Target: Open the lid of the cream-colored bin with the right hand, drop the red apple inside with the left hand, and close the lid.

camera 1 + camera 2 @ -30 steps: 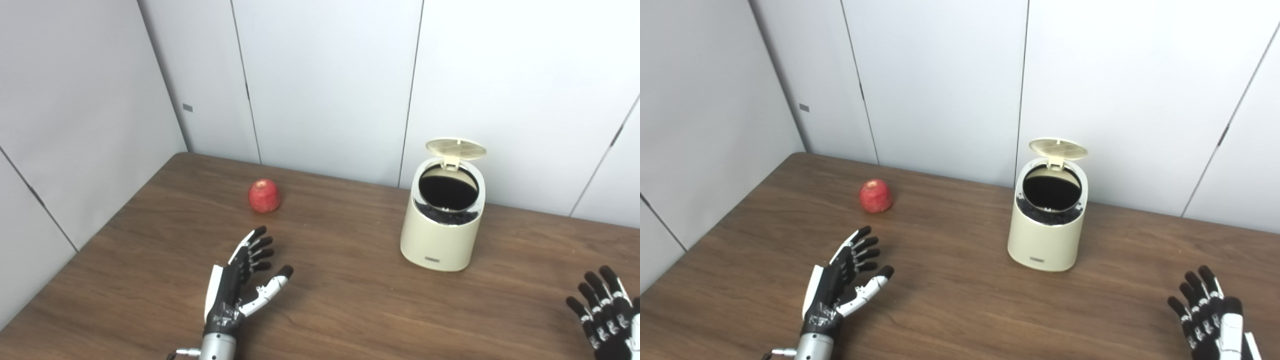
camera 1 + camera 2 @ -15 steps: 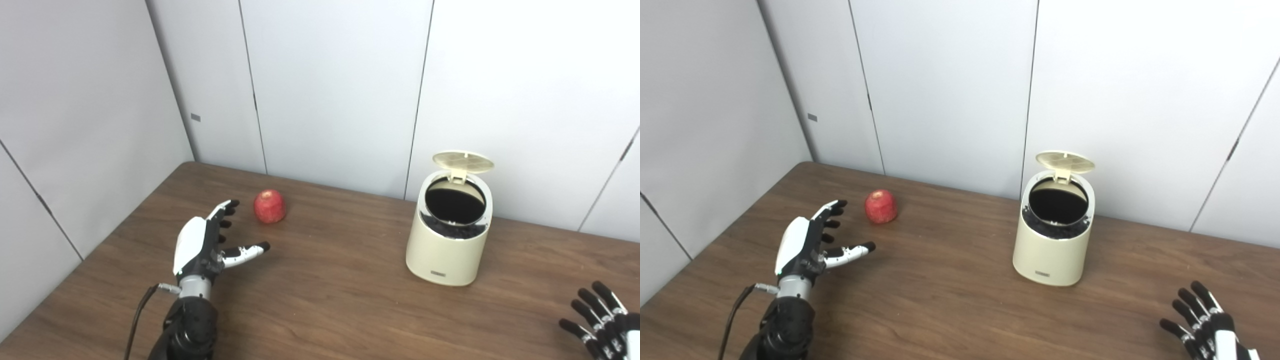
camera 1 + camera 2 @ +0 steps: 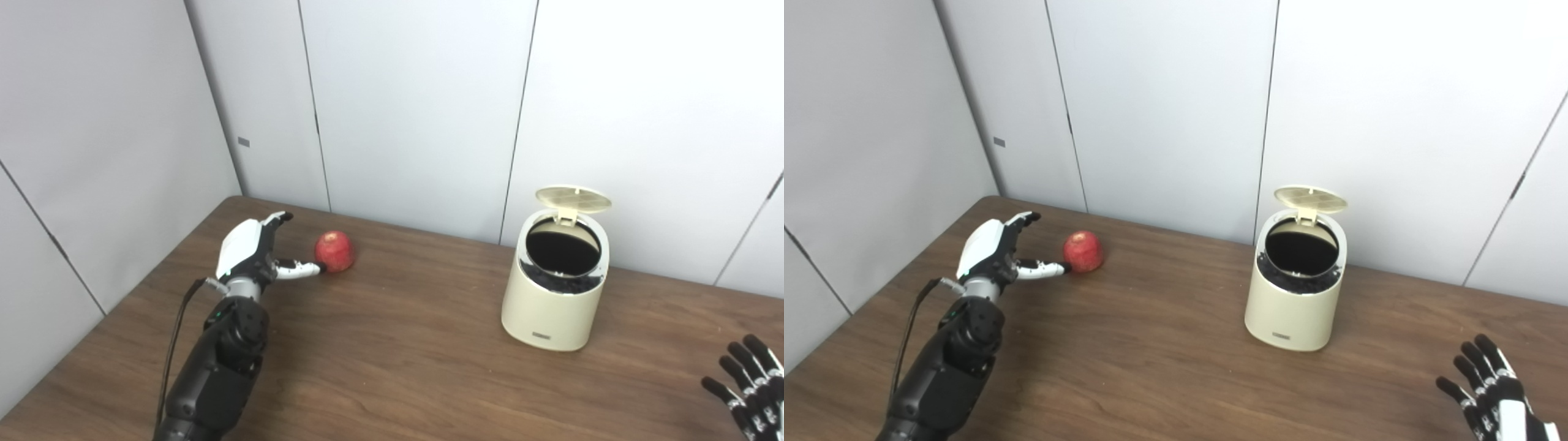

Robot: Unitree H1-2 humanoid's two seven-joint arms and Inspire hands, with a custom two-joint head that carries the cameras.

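Landmark = cream bin (image 3: pixel 556 294), upright on the bench (image 3: pixel 392 367), lid (image 3: pixel 573 198) already flipped up at the back, mouth open and dark inside.

Red apple (image 3: pixel 334 251) sits on the bench well to the left of the bin, a bit farther back, nothing between them. Roundish, so no long axis to speak of; any approach angle works.

Left hand (image 3: pixel 254 251) is on the far side of the apple from the bin, i.e. apple lies to the hand's right, toward the bin. Hand spread, holding nothing; thumb tip at or just touching the apple's near-left side, other fingers raised up and behind-left, not wrapped yet. Cannot tell if contact is real.

Right hand (image 3: pixel 1488 392) low at the bench's front edge, right of the bin and well apart from it, fingers splayed, empty.

Judgement: left hand is much nearer the apple; next is to close round it, then carry right toward the bin mouth.
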